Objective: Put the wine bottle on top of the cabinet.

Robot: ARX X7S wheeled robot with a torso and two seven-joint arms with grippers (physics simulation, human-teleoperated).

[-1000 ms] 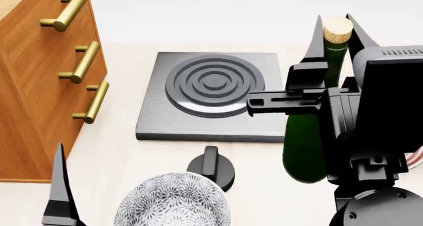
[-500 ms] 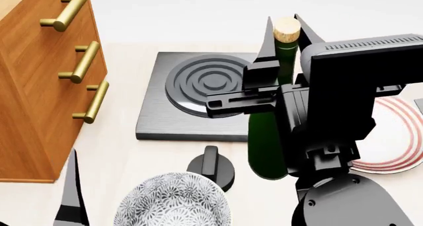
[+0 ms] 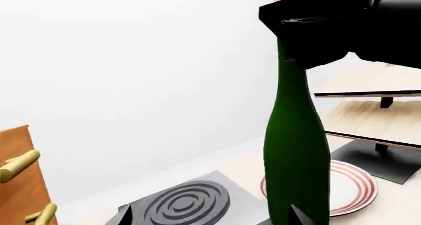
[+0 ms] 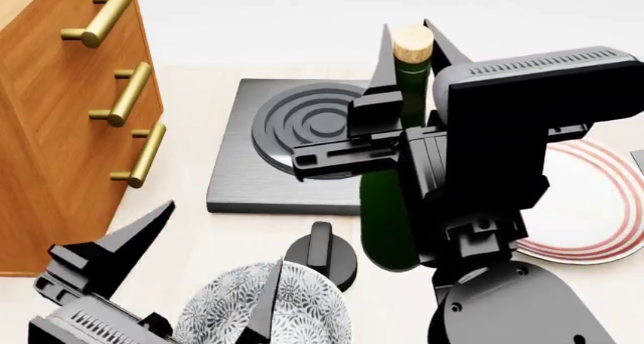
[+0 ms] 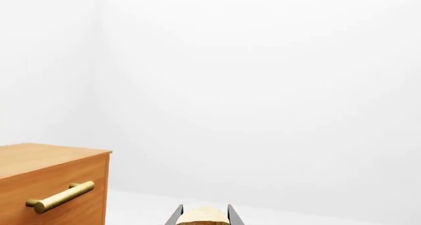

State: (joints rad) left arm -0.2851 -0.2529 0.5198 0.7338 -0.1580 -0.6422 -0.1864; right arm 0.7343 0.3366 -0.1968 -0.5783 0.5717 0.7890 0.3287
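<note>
At the frame's left, the cabinet point(image 4: 60, 125) stood with its top partly in view. Frame centre, our right claw point(image 4: 408, 53) was clamped on the wine bottle point(image 4: 387, 216), held upright for carrying. Lower left, our left claw point(image 4: 201, 261) gaped empty.

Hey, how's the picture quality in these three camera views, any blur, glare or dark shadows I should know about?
Head view: sharp and evenly lit, only a soft shadow beneath the wine bottle in the right gripper. Left wrist view: crisp, a faint sheen down the green glass, blank white wall behind. Right wrist view: mostly featureless white, only the cabinet corner and cork at the frame edge; no glare.
</note>
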